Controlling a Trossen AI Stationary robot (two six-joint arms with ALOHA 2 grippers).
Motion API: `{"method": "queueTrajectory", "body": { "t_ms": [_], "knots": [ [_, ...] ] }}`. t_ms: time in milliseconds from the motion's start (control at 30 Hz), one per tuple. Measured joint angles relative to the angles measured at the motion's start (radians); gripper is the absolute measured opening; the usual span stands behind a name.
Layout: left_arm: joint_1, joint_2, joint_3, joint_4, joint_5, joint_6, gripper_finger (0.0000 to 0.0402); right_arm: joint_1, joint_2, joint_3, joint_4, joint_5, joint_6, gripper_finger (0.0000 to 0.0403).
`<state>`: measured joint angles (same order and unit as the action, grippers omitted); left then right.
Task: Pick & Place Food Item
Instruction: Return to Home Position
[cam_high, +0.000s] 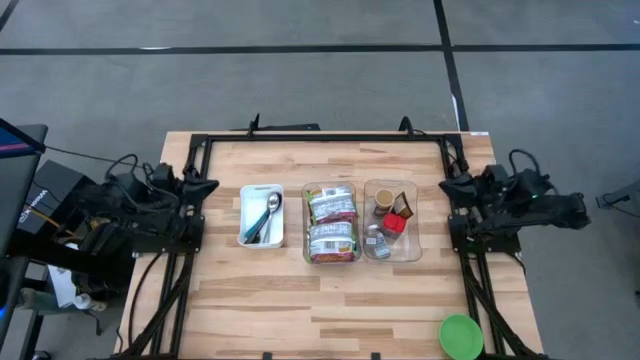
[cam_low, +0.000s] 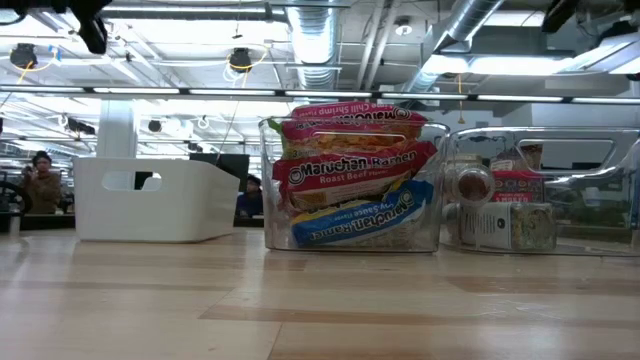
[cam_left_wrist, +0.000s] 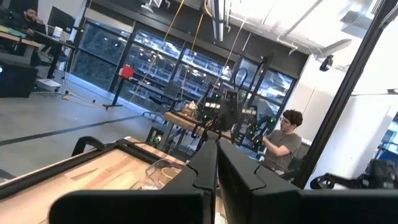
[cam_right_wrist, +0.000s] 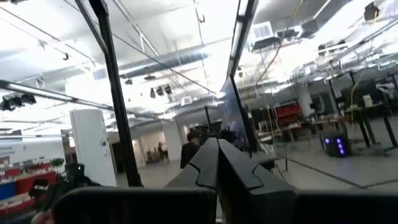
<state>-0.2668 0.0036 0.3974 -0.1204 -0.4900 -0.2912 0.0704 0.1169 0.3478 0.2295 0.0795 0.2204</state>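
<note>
Ramen packets (cam_high: 331, 222) lie stacked in a clear bin (cam_high: 306, 240) at the table's middle; in the low view three packets (cam_low: 350, 175) rest one on another inside it. My left gripper (cam_left_wrist: 216, 163) is shut on nothing, drawn back over the table's left edge (cam_high: 200, 188) and pointing slightly upward. My right gripper (cam_right_wrist: 217, 163) is also shut on nothing, drawn back over the right edge (cam_high: 452, 190) and tipped upward toward the room. Neither gripper is near the packets.
Left of the ramen bin stands a white bin (cam_high: 262, 215) holding a spoon (cam_high: 272, 207). To its right, a clear bin (cam_high: 392, 233) holds small jars and packets. A green bowl (cam_high: 461, 336) sits at the near right corner. A black frame (cam_high: 320, 140) runs along the far edge.
</note>
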Motion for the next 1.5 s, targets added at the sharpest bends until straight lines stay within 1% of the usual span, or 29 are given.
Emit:
{"method": "queueTrajectory", "body": {
  "t_ms": [67, 167, 400, 567, 867, 1033, 1133, 1267, 1367, 1433, 1500],
  "knots": [
    [0.000, 0.000, -0.031, 0.044, 0.000, -0.005, 0.0008, 0.000, -0.001, -0.059, 0.056, 0.000, 0.005, 0.0000],
    [0.000, 0.000, -0.080, 0.097, -0.001, -0.028, 0.0008, 0.000, -0.008, -0.111, 0.077, 0.000, 0.048, 0.0000],
    [0.000, 0.000, -0.180, 0.173, -0.001, -0.070, 0.0008, 0.000, -0.009, -0.182, 0.153, 0.000, 0.088, 0.0000],
    [0.000, 0.000, -0.253, 0.239, -0.003, -0.089, 0.0008, 0.000, -0.009, -0.221, 0.159, 0.000, 0.123, 0.0000],
    [0.000, 0.000, -0.368, 0.307, -0.003, -0.144, 0.0008, 0.000, -0.008, -0.340, 0.252, -0.002, 0.208, 0.0000],
    [0.000, 0.006, -0.391, 0.273, -0.004, -0.133, 0.0008, 0.001, -0.007, -0.339, 0.175, -0.003, 0.166, 0.0000],
    [0.000, 0.019, -0.391, 0.259, -0.004, -0.066, 0.0008, 0.000, -0.007, -0.339, 0.111, -0.003, 0.107, 0.0000],
    [0.000, 0.055, -0.391, 0.258, -0.004, 0.071, 0.0008, 0.000, -0.007, -0.340, -0.032, -0.003, 0.019, 0.0000],
    [0.000, 0.093, -0.391, 0.256, -0.004, 0.164, 0.0008, 0.000, -0.007, -0.340, -0.139, -0.003, 0.013, 0.0000],
    [0.000, 0.120, -0.391, 0.257, -0.003, 0.182, 0.0008, 0.000, -0.007, -0.340, -0.199, -0.003, 0.015, 0.0000],
    [0.000, 0.146, -0.391, 0.257, -0.003, 0.181, 0.0008, 0.000, -0.001, -0.340, -0.204, -0.004, 0.015, 0.0000]
  ]
}}
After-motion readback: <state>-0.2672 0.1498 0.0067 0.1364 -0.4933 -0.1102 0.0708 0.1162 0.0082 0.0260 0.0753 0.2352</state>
